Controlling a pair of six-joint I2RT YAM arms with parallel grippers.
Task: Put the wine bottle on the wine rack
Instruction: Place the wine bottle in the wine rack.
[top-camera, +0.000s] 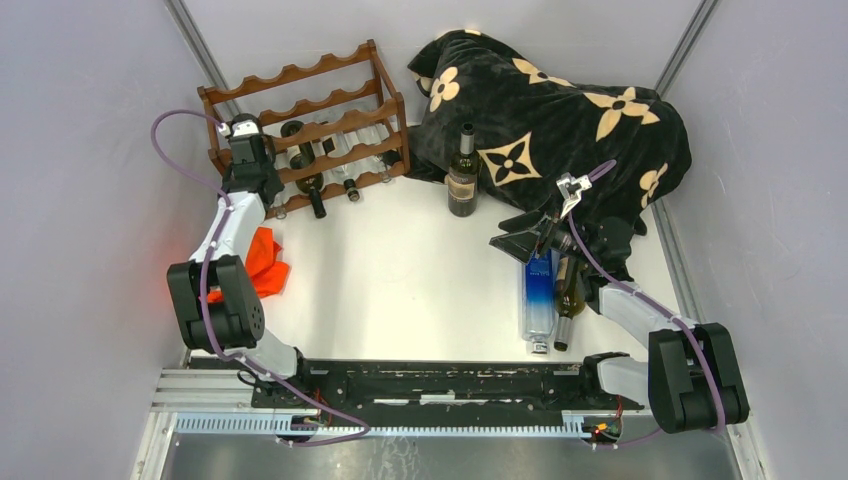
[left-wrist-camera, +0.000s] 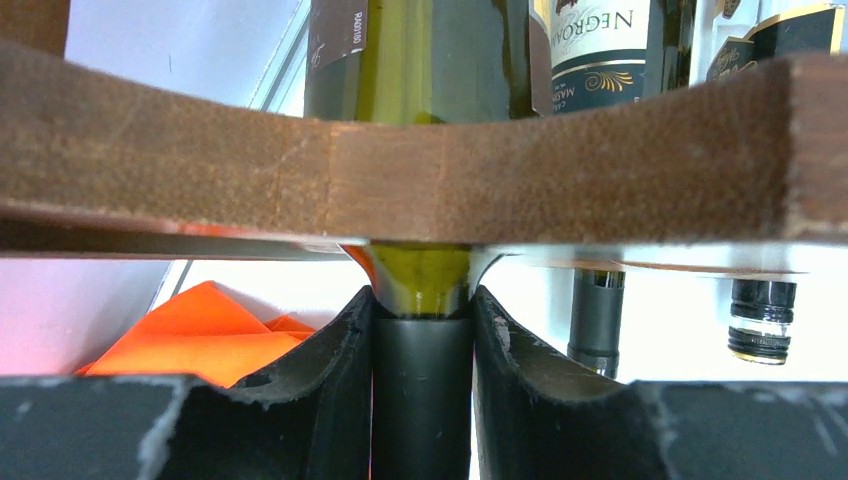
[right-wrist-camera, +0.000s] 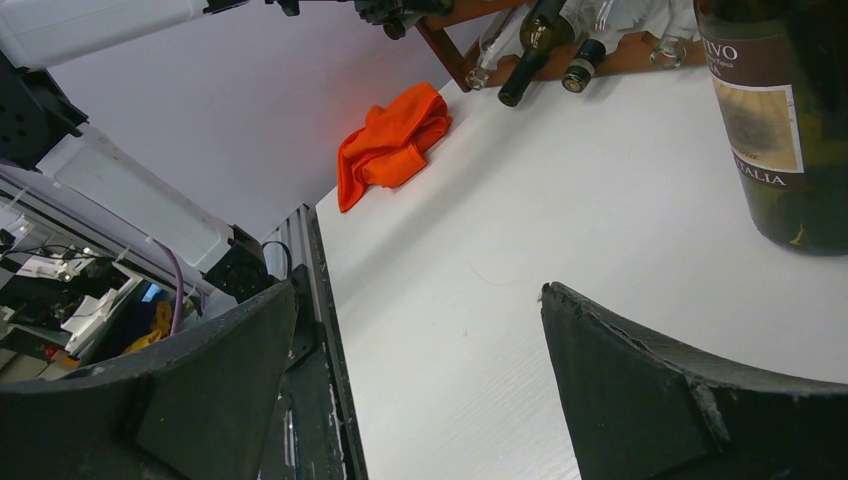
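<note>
- Because its neck pokes out under the wine rack (left-wrist-camera: 250, 180) rail, the green wine bottle (left-wrist-camera: 420, 60) lies in a scallop, with the left gripper (left-wrist-camera: 422, 300) clamped on that neck, probably to seat it.
- Well apart from the rack, the right gripper (right-wrist-camera: 418, 290) gapes wide and empty, out of the way.
</note>
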